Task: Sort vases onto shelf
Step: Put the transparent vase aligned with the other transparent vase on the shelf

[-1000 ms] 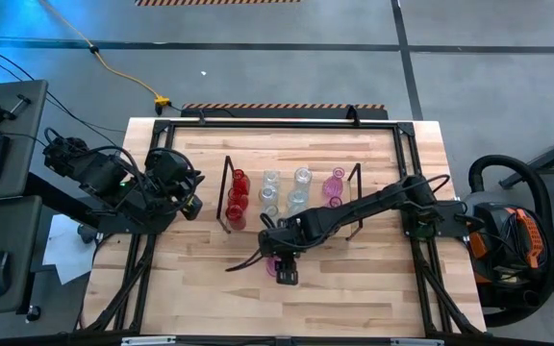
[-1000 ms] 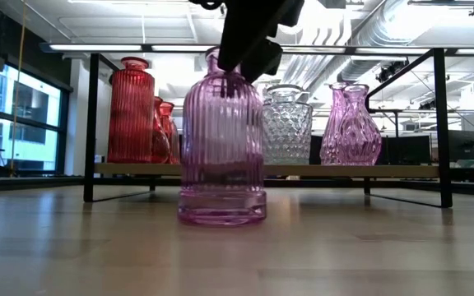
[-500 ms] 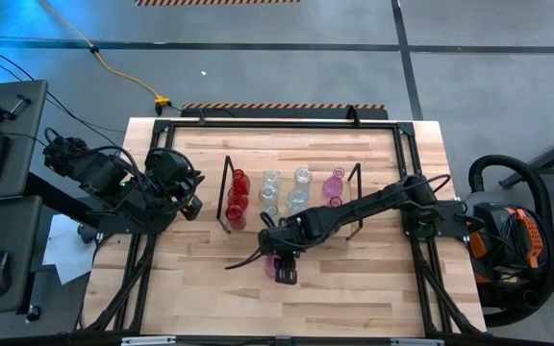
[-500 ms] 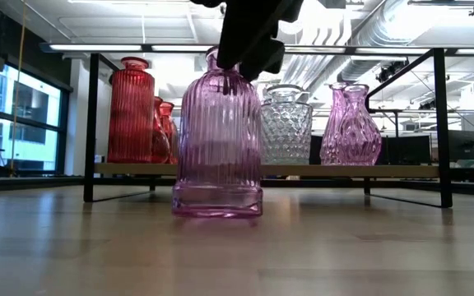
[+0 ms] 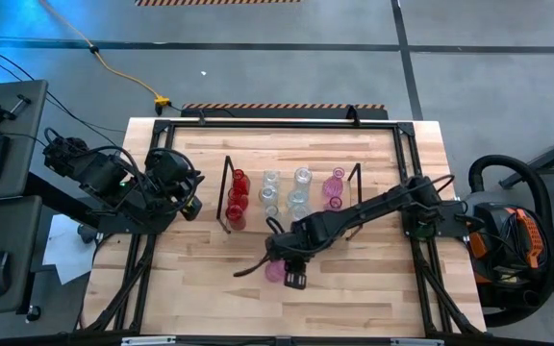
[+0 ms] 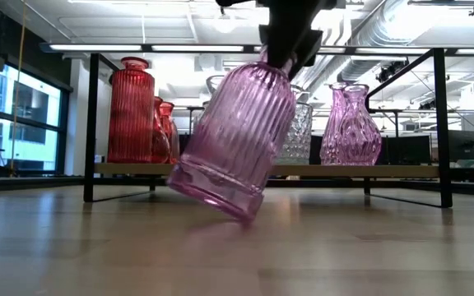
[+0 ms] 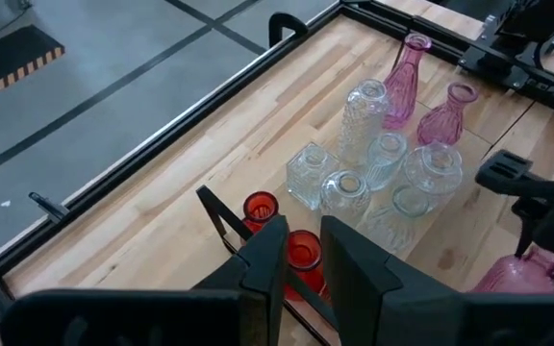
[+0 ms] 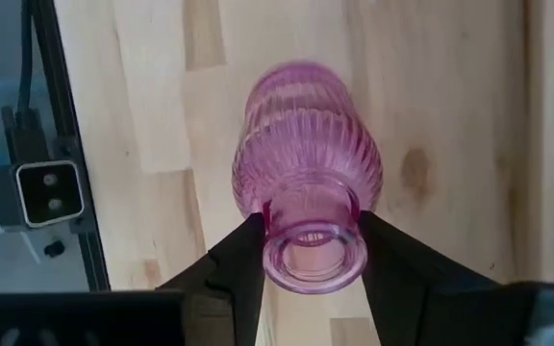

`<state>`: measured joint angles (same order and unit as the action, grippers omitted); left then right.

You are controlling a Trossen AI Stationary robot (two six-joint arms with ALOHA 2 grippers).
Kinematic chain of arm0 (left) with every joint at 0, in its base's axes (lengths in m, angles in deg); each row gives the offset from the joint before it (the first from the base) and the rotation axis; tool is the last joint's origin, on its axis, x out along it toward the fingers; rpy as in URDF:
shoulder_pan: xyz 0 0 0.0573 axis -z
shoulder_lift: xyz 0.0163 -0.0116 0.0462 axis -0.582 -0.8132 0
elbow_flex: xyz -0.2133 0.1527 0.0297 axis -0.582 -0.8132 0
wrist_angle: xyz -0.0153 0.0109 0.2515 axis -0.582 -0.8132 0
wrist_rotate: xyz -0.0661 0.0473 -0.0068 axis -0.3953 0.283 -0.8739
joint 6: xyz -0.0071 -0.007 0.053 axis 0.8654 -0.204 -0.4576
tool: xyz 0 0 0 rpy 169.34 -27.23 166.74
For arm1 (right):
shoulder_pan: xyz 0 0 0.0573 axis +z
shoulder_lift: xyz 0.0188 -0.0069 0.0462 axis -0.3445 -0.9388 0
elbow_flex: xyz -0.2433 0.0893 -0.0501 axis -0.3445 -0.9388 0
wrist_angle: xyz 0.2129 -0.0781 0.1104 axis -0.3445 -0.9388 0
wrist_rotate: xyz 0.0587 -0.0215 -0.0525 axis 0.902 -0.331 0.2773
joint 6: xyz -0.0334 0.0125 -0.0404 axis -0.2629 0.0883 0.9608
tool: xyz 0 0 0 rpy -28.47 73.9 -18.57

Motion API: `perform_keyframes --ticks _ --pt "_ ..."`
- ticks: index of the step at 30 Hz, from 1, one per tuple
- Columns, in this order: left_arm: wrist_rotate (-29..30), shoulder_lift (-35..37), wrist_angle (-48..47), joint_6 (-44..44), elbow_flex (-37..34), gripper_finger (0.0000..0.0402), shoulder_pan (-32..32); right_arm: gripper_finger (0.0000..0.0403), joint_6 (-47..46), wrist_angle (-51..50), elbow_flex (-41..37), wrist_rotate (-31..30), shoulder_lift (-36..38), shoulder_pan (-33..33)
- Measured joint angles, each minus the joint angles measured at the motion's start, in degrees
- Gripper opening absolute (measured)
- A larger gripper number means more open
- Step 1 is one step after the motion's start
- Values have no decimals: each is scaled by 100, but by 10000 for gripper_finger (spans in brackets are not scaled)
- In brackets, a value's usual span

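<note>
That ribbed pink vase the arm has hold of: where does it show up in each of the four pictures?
High view: ribbed pink vase low centre, under the right gripper.
Low view: centre, tilted, held by its neck.
Left wrist view: lower right corner.
Right wrist view: centre, neck between the fingers.
Shared landmark: the shelf behind it.

Held vase: ribbed pink glass vase (image 6: pixel 233 140), tilted, its neck between the right gripper's (image 8: pixel 312 234) fingers.
Shelf (image 6: pixel 369 170): just behind the gripper, bearing red, clear, pink vases upright.
</note>
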<state>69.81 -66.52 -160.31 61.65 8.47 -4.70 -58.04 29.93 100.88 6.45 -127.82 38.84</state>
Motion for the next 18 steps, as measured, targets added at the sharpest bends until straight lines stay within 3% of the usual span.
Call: perform_keyframes --ticks 18 --pt "-52 0 -6 -635 0 60 0 130 -752 715 85 47 -7 -82"
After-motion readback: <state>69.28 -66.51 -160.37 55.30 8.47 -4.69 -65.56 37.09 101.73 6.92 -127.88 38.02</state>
